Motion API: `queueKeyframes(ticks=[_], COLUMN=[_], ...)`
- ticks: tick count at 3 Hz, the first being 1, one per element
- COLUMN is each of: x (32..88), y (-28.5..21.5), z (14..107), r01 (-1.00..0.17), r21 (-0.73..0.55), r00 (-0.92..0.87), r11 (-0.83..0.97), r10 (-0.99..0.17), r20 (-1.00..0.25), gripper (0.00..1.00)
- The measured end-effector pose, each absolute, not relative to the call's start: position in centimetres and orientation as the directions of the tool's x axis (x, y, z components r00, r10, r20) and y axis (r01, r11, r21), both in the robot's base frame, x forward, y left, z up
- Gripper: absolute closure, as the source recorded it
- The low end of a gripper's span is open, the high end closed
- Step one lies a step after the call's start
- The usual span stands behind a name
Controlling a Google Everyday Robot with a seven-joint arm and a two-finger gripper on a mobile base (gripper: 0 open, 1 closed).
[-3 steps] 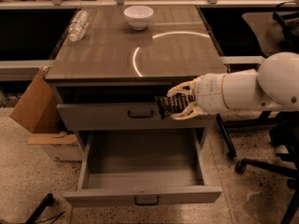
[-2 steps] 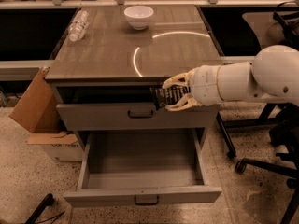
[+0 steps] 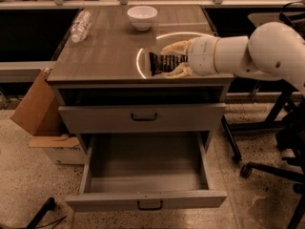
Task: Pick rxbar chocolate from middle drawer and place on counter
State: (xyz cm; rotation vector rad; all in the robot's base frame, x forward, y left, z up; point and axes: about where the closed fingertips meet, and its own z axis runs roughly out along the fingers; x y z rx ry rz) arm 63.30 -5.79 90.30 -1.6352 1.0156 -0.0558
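At the bottom of the frame the middle drawer point(image 3: 143, 168) stands open, its floor bare; above it, centre right, the end effector point(image 3: 172, 61) is clamped on the right end of the rxbar chocolate point(image 3: 161, 64), low over the front of the table point(image 3: 100, 56). The bar looks light, thin, a little bendy and slick-wrapped, so a pinch across its flat faces suits; a bowl point(image 3: 142, 17) sits further back

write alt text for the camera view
The robot's gripper holds the dark rxbar chocolate between its fingers over the front of the wood-grain counter. Below, the middle drawer stands pulled out and empty. A white bowl and a clear plastic bottle sit farther back on the counter.
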Motion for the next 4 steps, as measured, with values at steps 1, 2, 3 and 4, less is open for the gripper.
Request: queueKeyframes(ticks=[1,2,3,4], x=[67.2,71.0,73.9,76.0], y=[-5.9,-6.4,-6.8,-7.2], z=[91.6,91.3,90.8,90.6], r01=[-0.57,-0.608,-0.633,-0.638], r21=[-0.811,-0.76,-0.721,-0.706], r00=[0.587,0.527,0.48,0.45], r11=[0.134,0.229,0.281,0.309], r10=[-0.624,-0.6,-0.588,-0.594], r20=[-0.516,-0.602,-0.651,-0.667], gripper=[0.87,0.64,0.41,0.18])
